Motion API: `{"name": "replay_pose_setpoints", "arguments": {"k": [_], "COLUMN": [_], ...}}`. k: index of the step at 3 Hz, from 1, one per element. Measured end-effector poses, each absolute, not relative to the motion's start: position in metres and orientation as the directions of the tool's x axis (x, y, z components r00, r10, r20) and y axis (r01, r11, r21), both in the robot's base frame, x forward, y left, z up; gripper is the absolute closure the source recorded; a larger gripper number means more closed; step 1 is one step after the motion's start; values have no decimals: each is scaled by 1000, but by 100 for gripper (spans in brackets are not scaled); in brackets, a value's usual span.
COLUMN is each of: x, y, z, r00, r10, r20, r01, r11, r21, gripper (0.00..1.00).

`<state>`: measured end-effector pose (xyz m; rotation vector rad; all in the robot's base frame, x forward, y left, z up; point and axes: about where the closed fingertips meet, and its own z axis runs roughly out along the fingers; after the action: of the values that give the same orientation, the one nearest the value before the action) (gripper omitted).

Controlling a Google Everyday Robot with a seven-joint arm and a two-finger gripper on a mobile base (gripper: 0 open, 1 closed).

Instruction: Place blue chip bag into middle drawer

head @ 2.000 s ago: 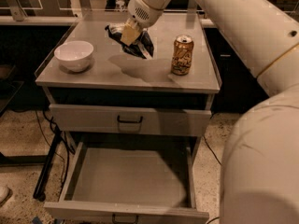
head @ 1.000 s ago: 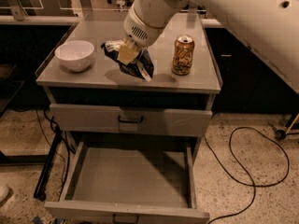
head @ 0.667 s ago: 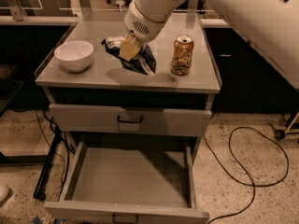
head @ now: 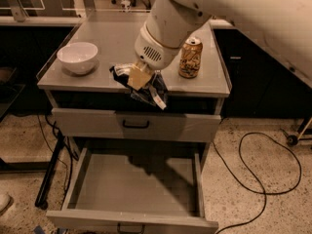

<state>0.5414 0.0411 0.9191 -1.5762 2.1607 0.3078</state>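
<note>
My gripper [head: 139, 78] is shut on the blue chip bag [head: 148, 91], a crumpled dark blue foil bag that hangs from the fingers in the air. It is held over the front edge of the cabinet top [head: 122, 48], above the upper drawer [head: 136, 125]. The middle drawer [head: 134, 186] stands pulled open below, with a flat grey floor and nothing in it. The bag is above the drawer's back part.
A white bowl [head: 77, 57] sits on the left of the cabinet top. A gold-brown drink can [head: 190, 57] stands on the right. My white arm [head: 234, 13] spans the upper right. A black cable [head: 263, 179] loops on the floor at right.
The gripper has carried the blue chip bag forward from the middle of the cabinet top to its front edge, over the open drawer.
</note>
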Motion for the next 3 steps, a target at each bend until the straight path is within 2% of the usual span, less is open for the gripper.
{"name": "replay_pose_setpoints", "arguments": {"k": [1, 3], "x": [512, 492], "y": [44, 51], "z": [880, 848], "r00": [-332, -355], "r10": [-816, -822], "r20": [-474, -445], "r01": [-932, -932], "r11": [361, 347], "r21": [30, 102], "gripper": [100, 100]}}
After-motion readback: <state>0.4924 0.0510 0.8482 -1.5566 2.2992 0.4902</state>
